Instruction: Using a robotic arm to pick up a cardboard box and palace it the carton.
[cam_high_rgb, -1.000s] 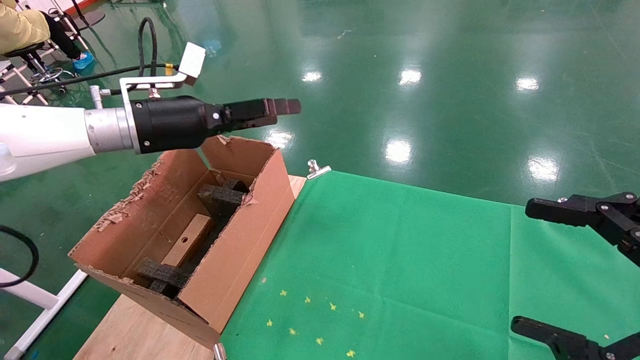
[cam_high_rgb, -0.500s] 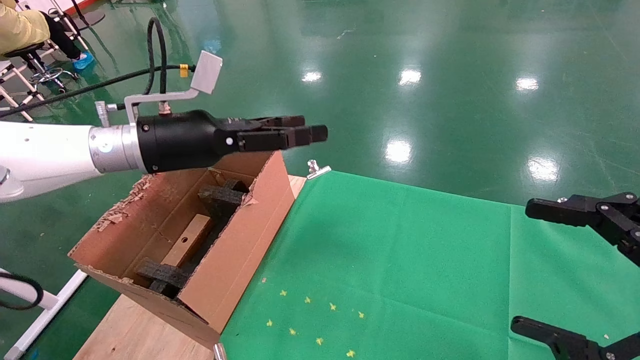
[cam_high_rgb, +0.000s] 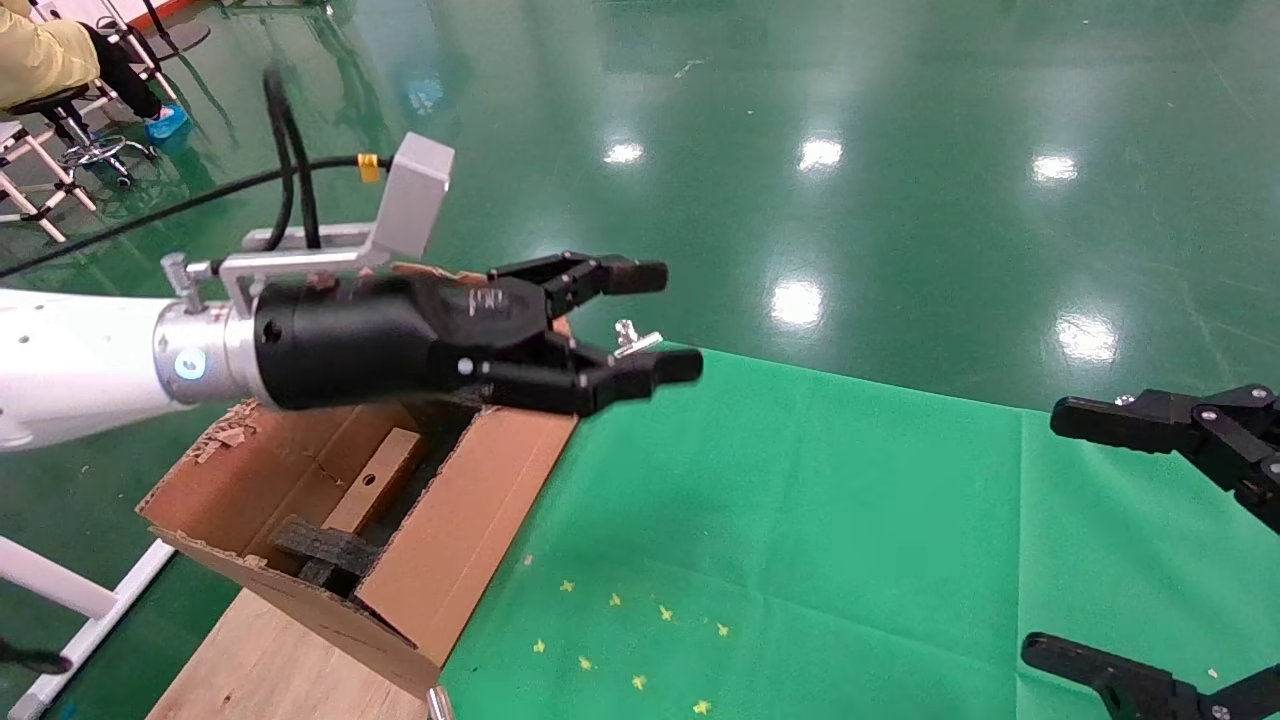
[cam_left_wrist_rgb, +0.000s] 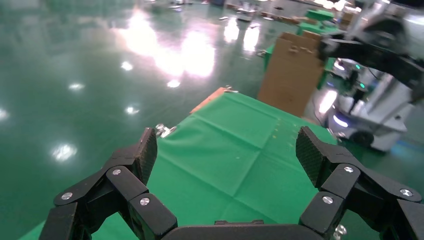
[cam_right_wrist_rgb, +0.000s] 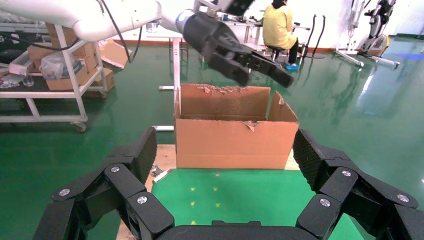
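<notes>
Left hand (cam_high_rgb: 640, 325) had swung out from above the carton (cam_high_rgb: 470, 520) toward the green-clothed desk (cam_high_rgb: 800, 520), fingers now spread and empty, presumably because the cardboard box (cam_high_rgb: 375, 480) already lay inside between foam inserts (cam_high_rgb: 325, 545); right hand (cam_high_rgb: 1130, 540) parked agape.
</notes>
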